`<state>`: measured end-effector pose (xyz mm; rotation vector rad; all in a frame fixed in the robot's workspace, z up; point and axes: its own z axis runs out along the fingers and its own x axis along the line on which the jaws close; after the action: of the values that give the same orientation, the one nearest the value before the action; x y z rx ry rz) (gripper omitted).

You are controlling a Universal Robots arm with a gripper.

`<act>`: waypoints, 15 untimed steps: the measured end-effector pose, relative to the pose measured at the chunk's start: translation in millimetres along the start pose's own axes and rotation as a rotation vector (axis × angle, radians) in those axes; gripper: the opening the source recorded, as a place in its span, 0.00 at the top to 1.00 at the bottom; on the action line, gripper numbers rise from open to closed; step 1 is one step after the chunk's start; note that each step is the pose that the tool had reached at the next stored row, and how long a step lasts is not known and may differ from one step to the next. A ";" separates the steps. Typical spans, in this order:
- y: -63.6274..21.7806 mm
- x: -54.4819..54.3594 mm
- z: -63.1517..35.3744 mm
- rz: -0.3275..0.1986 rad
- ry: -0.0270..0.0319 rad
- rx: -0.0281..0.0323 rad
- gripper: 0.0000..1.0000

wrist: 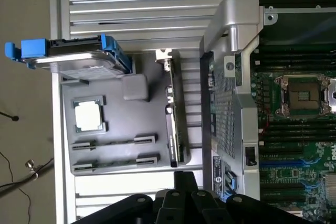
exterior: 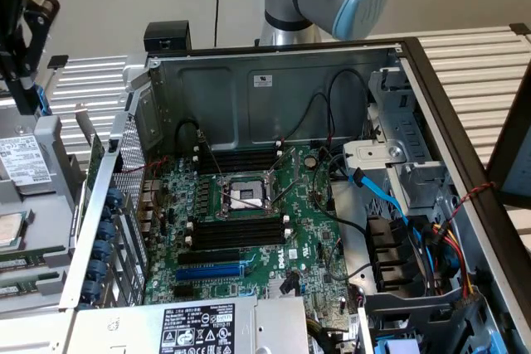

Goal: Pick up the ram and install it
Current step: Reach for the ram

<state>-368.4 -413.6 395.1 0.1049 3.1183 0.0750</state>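
Note:
Two ram sticks [wrist: 113, 142] stand on edge in holders of a grey tray [wrist: 121, 114], a second one [wrist: 116, 161] just beside the first. In the exterior view they show as green strips [exterior: 18, 262] at the far left, outside the computer case. My gripper [exterior: 23, 35] hangs high above that tray, apart from the sticks; its black body [wrist: 181, 200] edges into the wrist view. The motherboard's black memory slots [exterior: 236, 235] with white end clips lie bare next to the processor socket [exterior: 242, 196].
The tray also carries a hard drive in a blue caddy [wrist: 79, 56], a loose processor [wrist: 89, 115] and a card on edge [wrist: 176, 124]. The case wall [exterior: 99, 205] stands between tray and motherboard. A blue expansion slot [exterior: 211, 272] sits on the motherboard; cables [exterior: 415, 230] and drive bays crowd the exterior view's right.

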 end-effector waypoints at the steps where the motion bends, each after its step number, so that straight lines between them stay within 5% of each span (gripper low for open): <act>1: -0.9 4.6 -0.1 0.000 0.0000 0.0000 0.90; 15: -7.7 65.4 0.1 -0.003 0.0001 0.0011 0.83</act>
<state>-434.2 -416.8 393.4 0.1008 3.1186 0.0733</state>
